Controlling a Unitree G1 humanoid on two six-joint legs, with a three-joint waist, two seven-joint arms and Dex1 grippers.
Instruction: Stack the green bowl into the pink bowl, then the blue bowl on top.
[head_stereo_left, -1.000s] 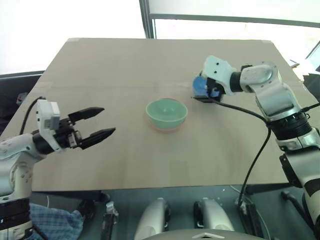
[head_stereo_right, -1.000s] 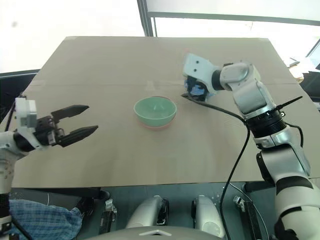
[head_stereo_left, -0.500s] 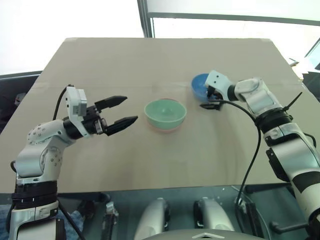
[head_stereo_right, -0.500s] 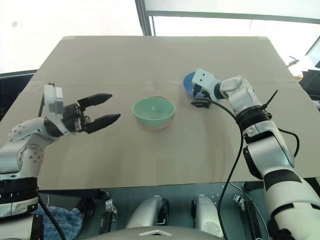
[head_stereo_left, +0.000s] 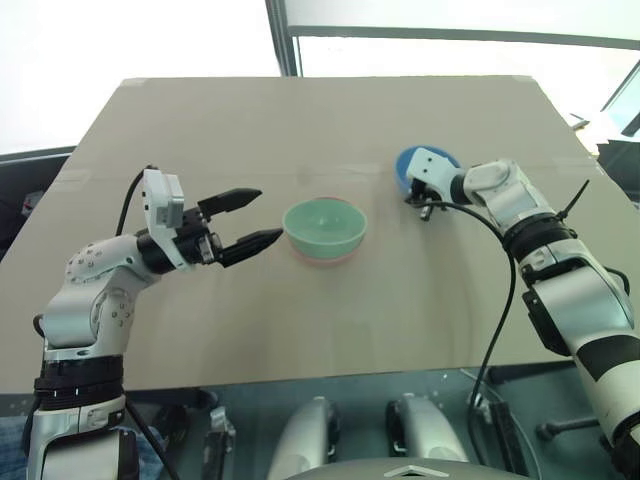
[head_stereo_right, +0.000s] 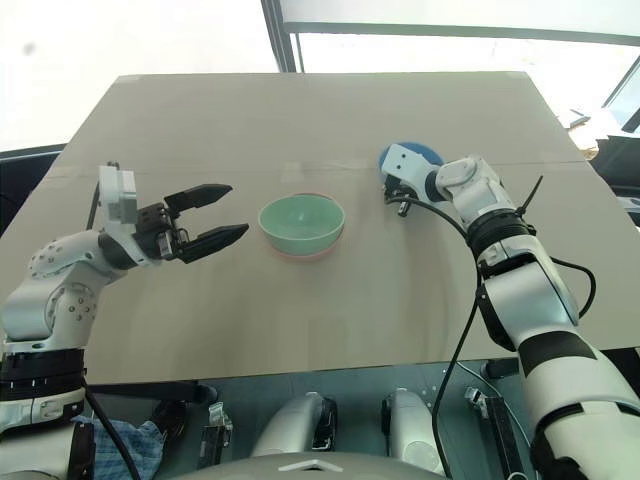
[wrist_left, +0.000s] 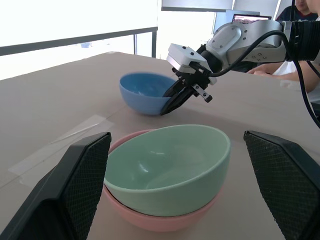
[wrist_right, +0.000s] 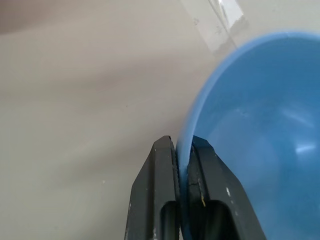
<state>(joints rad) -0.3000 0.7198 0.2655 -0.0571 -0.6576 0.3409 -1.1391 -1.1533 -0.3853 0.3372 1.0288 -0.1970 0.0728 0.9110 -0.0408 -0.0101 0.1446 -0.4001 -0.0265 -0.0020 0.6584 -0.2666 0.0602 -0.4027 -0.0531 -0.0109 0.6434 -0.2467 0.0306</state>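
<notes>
Blue bowl (head_stereo_left: 410, 163): bright, smooth, plain; sits on the counter (head_stereo_left: 300, 130) to the right of the stacked pair, well apart from it.
Green bowl (head_stereo_left: 324, 227): pale mint, glossy, round; nested in the pink bowl (wrist_left: 150, 220), whose salmon rim shows beneath it, near the counter's middle.
Right tool (wrist_right: 182, 165): clamped on the blue bowl's near rim, one black finger inside the wall and one outside; points down and toward the robot's left.
Left tool (head_stereo_left: 253, 218): fingers spread wide, holding nothing; held level just left of the stacked pair, clear of it.
Counter: matt tan sheet with a strip of clear tape (wrist_left: 75, 132) on it.
</notes>
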